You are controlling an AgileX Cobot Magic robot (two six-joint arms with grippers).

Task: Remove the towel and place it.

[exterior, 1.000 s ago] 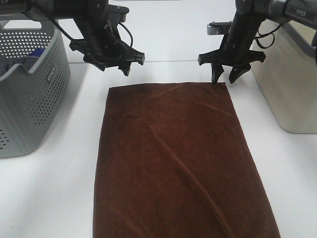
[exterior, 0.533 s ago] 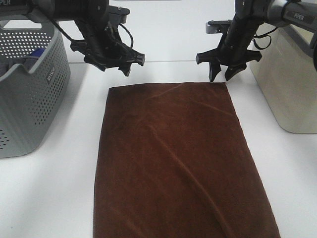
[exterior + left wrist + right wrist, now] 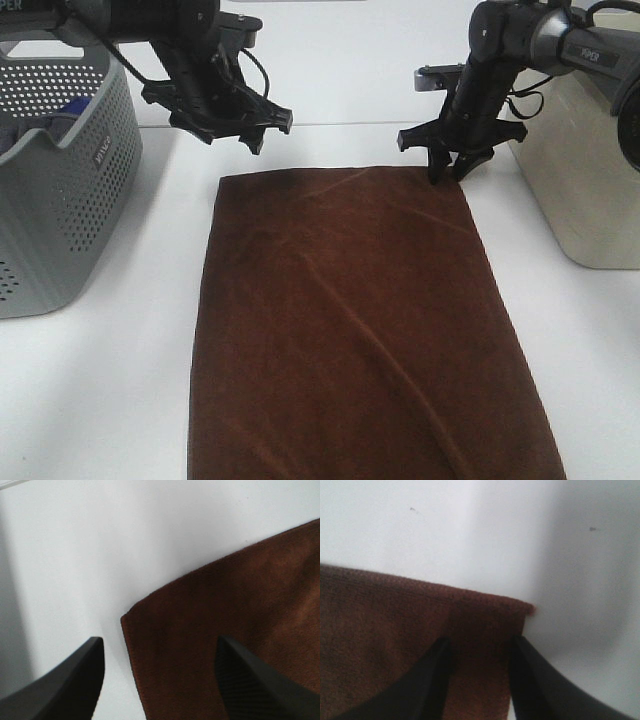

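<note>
Here, about the towel: lies flat and spread out on the white bench, with the long side going from the far edge toward the camera. Has a few soft creases across the pile and runs out of the picture at the near end. Looks dark red-brown, with a stitched hem along the edge where the wrist views come close.

About the left claw: hangs in the air above the far left corner of the towel and touches nothing. Stands wide open and holds nothing. In the left wrist view, has one finger over bare bench beside the corner and the other over the cloth.

About the right claw: is down at the far right corner of the towel, with tips on the cloth or just above it, hard to tell which. Stands partly open, with a narrow gap between the two fingers. In the right wrist view, shows the towel corner lying flat in that gap, not bunched and not lifted from the bench.

On the left of the bench, well apart from the towel: a grey basket with many small holes and something blue inside. On the right, near the right claw: a beige bin.
</note>
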